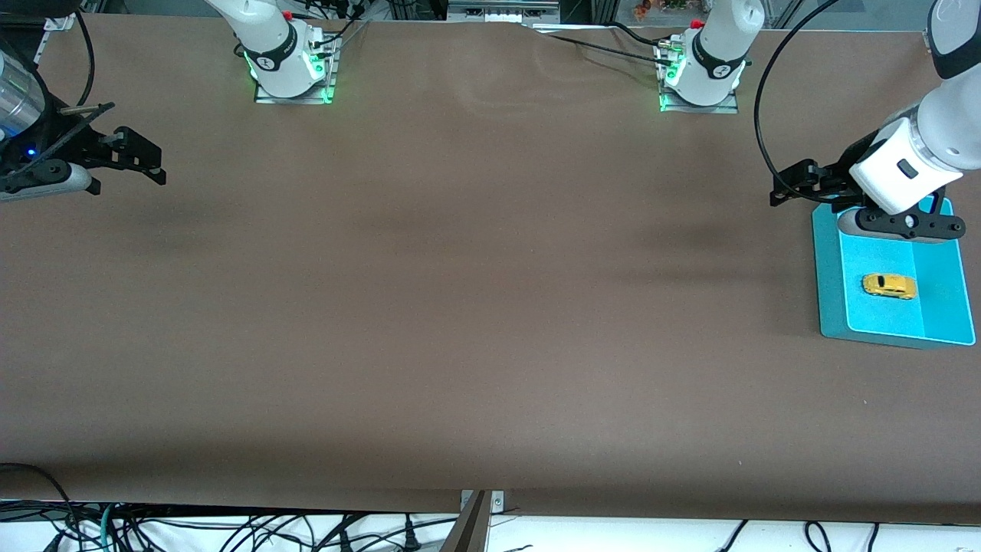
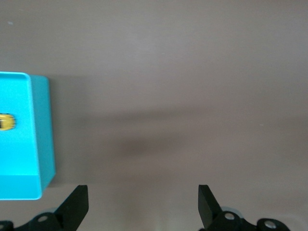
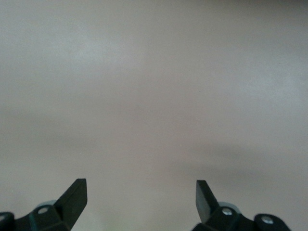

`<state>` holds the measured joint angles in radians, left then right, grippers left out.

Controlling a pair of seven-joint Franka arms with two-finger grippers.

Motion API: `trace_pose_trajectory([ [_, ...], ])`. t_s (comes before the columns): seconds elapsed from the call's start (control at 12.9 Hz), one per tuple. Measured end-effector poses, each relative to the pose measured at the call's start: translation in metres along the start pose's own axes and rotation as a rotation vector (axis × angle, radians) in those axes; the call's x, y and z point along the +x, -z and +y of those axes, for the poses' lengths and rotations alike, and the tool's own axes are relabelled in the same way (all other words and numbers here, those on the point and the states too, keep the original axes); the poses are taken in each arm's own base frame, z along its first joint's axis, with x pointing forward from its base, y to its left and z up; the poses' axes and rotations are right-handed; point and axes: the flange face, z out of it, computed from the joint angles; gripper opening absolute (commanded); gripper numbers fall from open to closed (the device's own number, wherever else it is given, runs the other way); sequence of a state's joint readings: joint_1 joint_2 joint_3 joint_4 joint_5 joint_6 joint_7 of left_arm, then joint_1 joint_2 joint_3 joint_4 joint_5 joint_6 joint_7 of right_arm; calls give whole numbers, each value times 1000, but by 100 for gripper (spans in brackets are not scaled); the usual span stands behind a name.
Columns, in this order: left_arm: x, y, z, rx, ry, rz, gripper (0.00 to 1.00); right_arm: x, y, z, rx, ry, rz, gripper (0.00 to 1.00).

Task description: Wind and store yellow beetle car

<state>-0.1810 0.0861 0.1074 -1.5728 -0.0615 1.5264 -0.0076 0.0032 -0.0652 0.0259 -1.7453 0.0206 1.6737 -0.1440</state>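
Observation:
The yellow beetle car (image 1: 889, 286) lies inside a teal tray (image 1: 828, 307) at the left arm's end of the table. A sliver of the car (image 2: 6, 121) and the tray (image 2: 41, 134) also show in the left wrist view. My left gripper (image 1: 789, 184) is open and empty, up in the air over the bare table just beside the tray's farther corner. In its own view the left gripper (image 2: 143, 202) has only table between its fingers. My right gripper (image 1: 149, 157) is open and empty over the right arm's end of the table. In the right wrist view the right gripper (image 3: 141, 199) is over bare table.
The brown table top (image 1: 460, 307) stretches between the two arms. The arm bases (image 1: 291, 69) stand along the farther edge. Cables hang below the nearer edge (image 1: 230, 529).

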Motion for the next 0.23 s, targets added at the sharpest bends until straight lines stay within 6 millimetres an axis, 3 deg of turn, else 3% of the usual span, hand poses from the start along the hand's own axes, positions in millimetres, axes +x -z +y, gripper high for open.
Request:
trace_pose_trajectory([
  [0.23, 0, 0, -2, 20, -27, 0, 100, 0, 0, 0, 0, 0, 1, 100],
])
